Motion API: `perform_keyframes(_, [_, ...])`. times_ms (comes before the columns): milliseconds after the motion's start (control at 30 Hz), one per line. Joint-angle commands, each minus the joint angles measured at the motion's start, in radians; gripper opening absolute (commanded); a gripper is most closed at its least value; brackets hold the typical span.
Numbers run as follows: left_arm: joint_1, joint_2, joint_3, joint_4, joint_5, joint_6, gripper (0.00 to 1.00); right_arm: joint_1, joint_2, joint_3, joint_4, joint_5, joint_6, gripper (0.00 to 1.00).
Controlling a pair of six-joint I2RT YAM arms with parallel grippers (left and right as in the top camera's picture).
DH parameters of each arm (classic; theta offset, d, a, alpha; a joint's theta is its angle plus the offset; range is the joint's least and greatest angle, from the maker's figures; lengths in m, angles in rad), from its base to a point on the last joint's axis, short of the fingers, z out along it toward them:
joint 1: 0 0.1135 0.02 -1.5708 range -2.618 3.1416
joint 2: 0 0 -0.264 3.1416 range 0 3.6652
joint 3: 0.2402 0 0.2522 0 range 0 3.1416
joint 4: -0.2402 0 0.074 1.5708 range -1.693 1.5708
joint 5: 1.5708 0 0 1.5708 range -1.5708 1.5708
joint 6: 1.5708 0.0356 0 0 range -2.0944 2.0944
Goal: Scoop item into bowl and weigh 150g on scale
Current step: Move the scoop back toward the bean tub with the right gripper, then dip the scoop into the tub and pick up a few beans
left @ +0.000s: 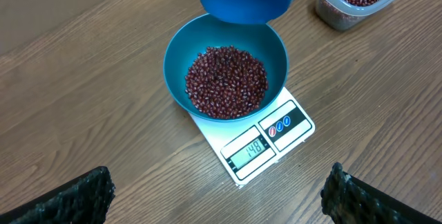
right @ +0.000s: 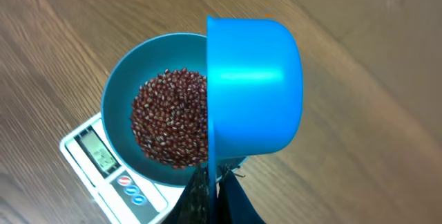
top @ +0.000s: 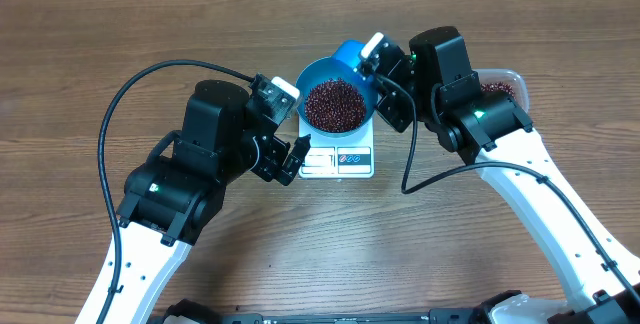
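**Nearly there: bowl of beans reads just under target**

Nearly done, by the look of it: a heap of dark red-brown beans (left: pixel 226 82) fills the bottom of the blue bowl (left: pixel 177 58), which sits on the white scale (left: pixel 293 128) at the centre of the wooden table (left: pixel 83 99). The scale's display (left: pixel 249 148) appears to read 148, a shade below the 150 the task calls for.

The right gripper (right: pixel 215 189) is clenched on the handle of the blue scoop (right: pixel 255 86). It holds the scoop tipped on its side above the far rim of the bowl, mouth turned toward the beans. The left wrist view shows into the scoop, and no beans can be seen in it.

The left gripper (left: pixel 219 182) is released, jaws spread wide and grasping nothing. It hovers above the table on the display side of the scale and touches neither scale nor bowl.

More beans lie in the clear plastic tub (left: pixel 349 10), beyond the bowl on the right.

Judging from the display, the bulk of the scooping is done. What is left is a small top-up of a few beans and a check that the number settles on target.
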Motion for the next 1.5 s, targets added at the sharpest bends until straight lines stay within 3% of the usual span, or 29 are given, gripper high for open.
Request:
perform_keyframes(0, [0.005,0.0,0.003,0.0,0.011,-0.011,1.0,0.005,-0.004,-0.001,0.004,0.183,0.277,0.04])
perform_keyframes(200, [0.005,0.0,0.003,0.0,0.011,-0.011,1.0,-0.025,-0.004,-0.001,-0.032,0.645,0.584,0.04])
perform_keyframes(300, [0.005,0.0,0.003,0.0,0.011,-0.011,1.0,-0.064,-0.004,-0.002,-0.083,0.712,0.674,0.04])
perform_keyframes(600, [0.005,0.0,0.003,0.0,0.011,-0.011,1.0,-0.221,-0.004,-0.014,-0.187,0.569,0.733,0.04])
perform_keyframes(967, [0.005,0.0,0.003,0.0,0.011,-0.011,0.99,-0.24,-0.004,-0.225,-0.039,0.484,0.734,0.04])
perform_keyframes(1467, [0.005,0.0,0.003,0.0,0.011,-0.011,1.0,-0.24,0.104,-0.232,0.05,0.406,0.734,0.04])
